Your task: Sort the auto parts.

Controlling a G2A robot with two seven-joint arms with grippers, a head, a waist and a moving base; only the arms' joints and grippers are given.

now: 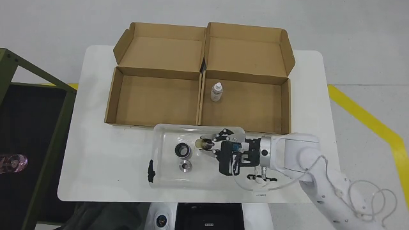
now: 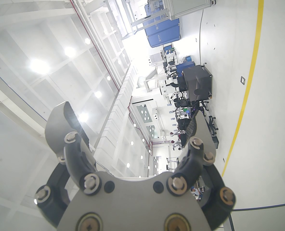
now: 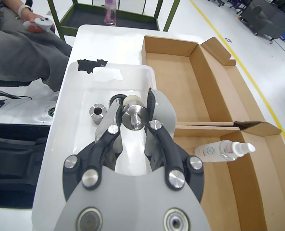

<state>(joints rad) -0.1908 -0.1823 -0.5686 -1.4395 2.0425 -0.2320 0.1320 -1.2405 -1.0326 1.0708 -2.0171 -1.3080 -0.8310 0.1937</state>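
My right gripper (image 3: 135, 104) is over the white tray (image 3: 60, 111), shut on a steel cylindrical part (image 3: 134, 117) with a cream end. In the top view the right gripper (image 1: 209, 144) is near the tray's (image 1: 160, 166) middle. A short steel bushing (image 3: 98, 114) (image 1: 186, 166) stands in the tray beside it. A dark ring part (image 3: 115, 98) (image 1: 181, 150) lies there too, partly hidden behind a finger. My left gripper (image 2: 130, 116) is open with nothing between its fingers, pointing out across the room.
Two open cardboard boxes (image 1: 153, 99) (image 1: 246, 105) stand behind the tray. The right box holds a white spray bottle (image 1: 218, 91) (image 3: 219, 151). A green cart (image 1: 25, 134) stands left of the table. Black tape (image 3: 90, 64) marks the tray's rim.
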